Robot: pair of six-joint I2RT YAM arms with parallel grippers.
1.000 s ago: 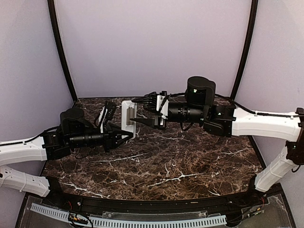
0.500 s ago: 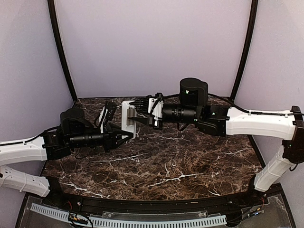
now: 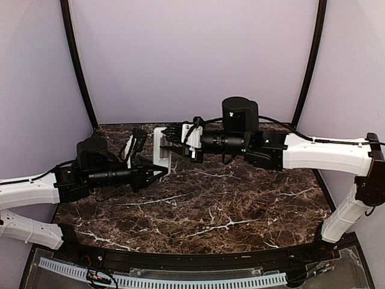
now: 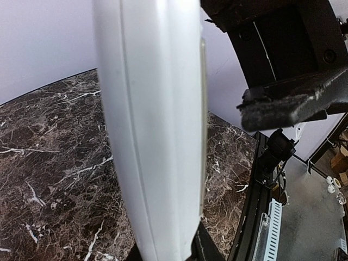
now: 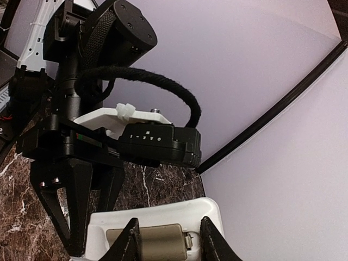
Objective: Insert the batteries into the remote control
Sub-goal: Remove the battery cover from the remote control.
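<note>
The remote was gripped upright above the table by the left gripper. A battery sat between the half-open right gripper's fingers; a grip could not be told. Pressing it in was likely needed next.

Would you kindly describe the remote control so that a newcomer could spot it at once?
Over the dark marble table, look to the back left, where the two arms meet. The remote control is the slim white slab held by the left gripper; alone among black hardware, it has a battery in its open bay.
</note>
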